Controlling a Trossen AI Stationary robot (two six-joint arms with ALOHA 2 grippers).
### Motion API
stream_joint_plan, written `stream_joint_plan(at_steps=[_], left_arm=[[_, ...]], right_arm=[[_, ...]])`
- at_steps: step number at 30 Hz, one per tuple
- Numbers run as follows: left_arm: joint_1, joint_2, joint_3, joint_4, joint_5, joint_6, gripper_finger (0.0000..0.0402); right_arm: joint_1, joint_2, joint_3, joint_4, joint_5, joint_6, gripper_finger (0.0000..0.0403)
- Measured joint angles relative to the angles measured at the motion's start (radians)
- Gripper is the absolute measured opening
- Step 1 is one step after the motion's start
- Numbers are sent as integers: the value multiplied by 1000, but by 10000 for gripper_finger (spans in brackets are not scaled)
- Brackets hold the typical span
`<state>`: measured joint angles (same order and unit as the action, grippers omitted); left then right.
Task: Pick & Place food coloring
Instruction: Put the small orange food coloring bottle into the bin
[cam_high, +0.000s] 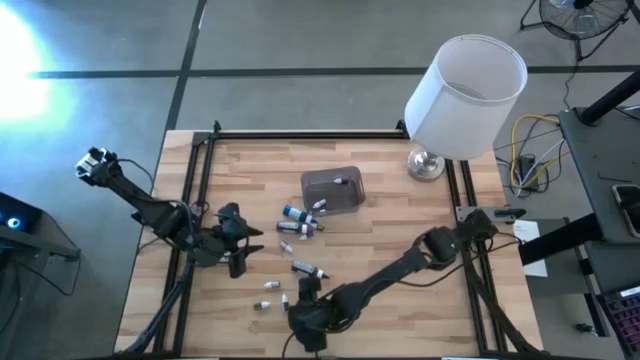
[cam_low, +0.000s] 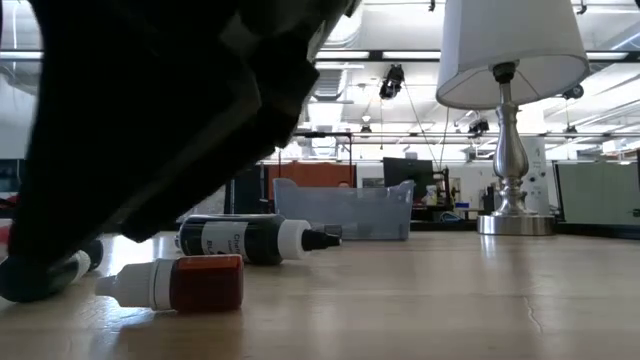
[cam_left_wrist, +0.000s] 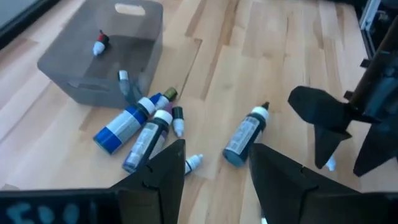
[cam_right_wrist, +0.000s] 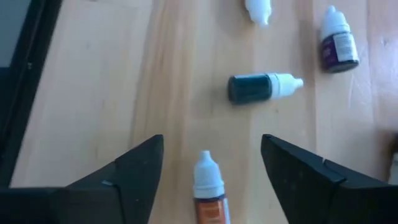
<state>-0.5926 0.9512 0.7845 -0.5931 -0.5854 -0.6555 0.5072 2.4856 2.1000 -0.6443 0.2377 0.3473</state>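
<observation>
Right hand (cam_right_wrist: 211, 168) low, astride bottle (cam_right_wrist: 208, 193)

My overhead camera looks straight down on the whole wooden surface (cam_high: 400, 190), while my low one sits at board level, looking level across to the lamp (cam_low: 510, 110) and grey tub (cam_low: 345, 210), with a dark arm close in front. Each wrist camera looks steeply down past its own jaws from close in; the left one shares the tub (cam_left_wrist: 99, 59) with both wider views
</observation>
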Motion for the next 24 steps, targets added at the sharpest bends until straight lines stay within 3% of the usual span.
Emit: stream_joint_plan(at_steps=[10, 20, 24], left_arm=[[-2, 0, -5, 0, 38, 12, 153], [-2, 0, -5, -18, 38, 15, 153], [-2, 0, -5, -49, 39, -2, 153]], right_arm=[[6, 16, -23, -53, -56, 1, 192], [-34, 14, -25, -26, -63, -1, 54], [-61, -27, -30, -86, -49, 64, 53]])
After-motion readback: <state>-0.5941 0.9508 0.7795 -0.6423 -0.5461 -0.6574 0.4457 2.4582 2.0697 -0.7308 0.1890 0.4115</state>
